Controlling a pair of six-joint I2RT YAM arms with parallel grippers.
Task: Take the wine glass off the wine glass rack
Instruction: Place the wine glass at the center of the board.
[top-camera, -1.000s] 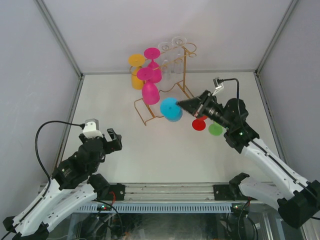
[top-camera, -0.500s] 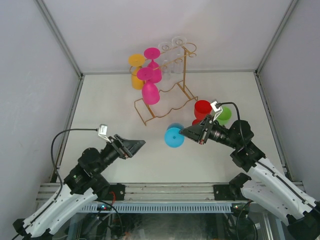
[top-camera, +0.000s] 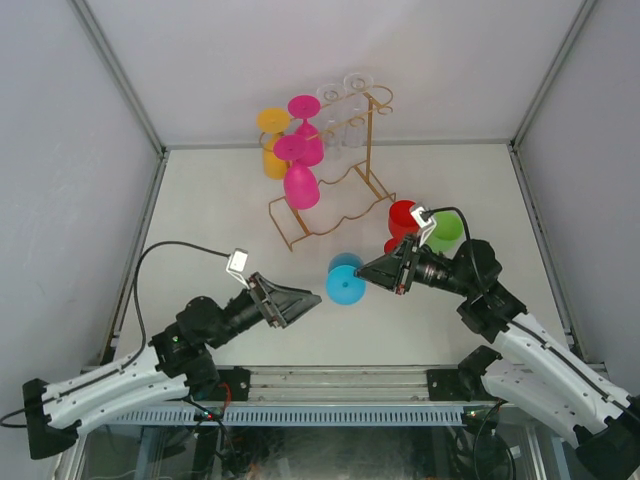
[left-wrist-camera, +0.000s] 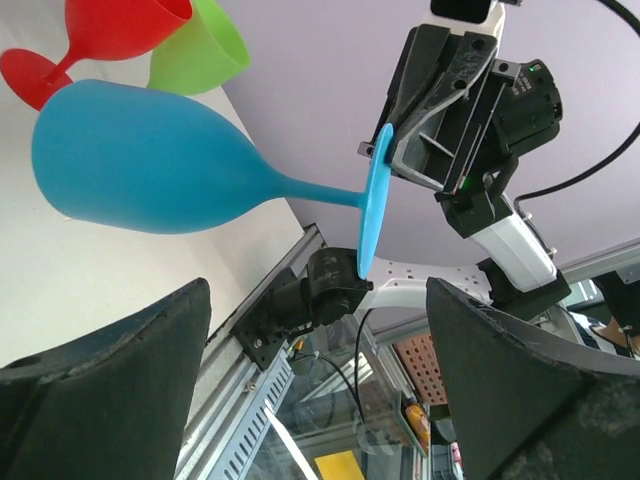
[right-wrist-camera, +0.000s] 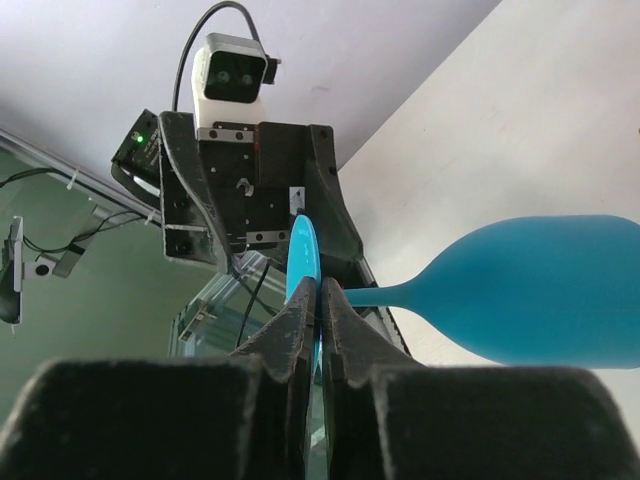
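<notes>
Swinging in from the left edge, the left arm now points its left gripper (top-camera: 305, 298) toward the middle of the counter (top-camera: 220, 220). The right arm has drawn the blue glass (top-camera: 346, 280) back, away from the rack (top-camera: 369, 150).

At 12 o'clock from the blue glass stands the rack, where two pink glasses (top-camera: 300, 185), a yellow glass (top-camera: 273, 160) and clear glasses (top-camera: 345, 130) hang. A red glass (top-camera: 403, 220) and a green glass (top-camera: 447, 230) stand together at 2 o'clock, just behind the right arm.

The right gripper (top-camera: 370, 272), at 3 o'clock of the blue glass, is pinched tight on the thin edge of its foot and holds it upside down, off the rack. The left gripper sits at 8 o'clock, spread wide and touching nothing, with the glass near its tips and nothing between them.
</notes>
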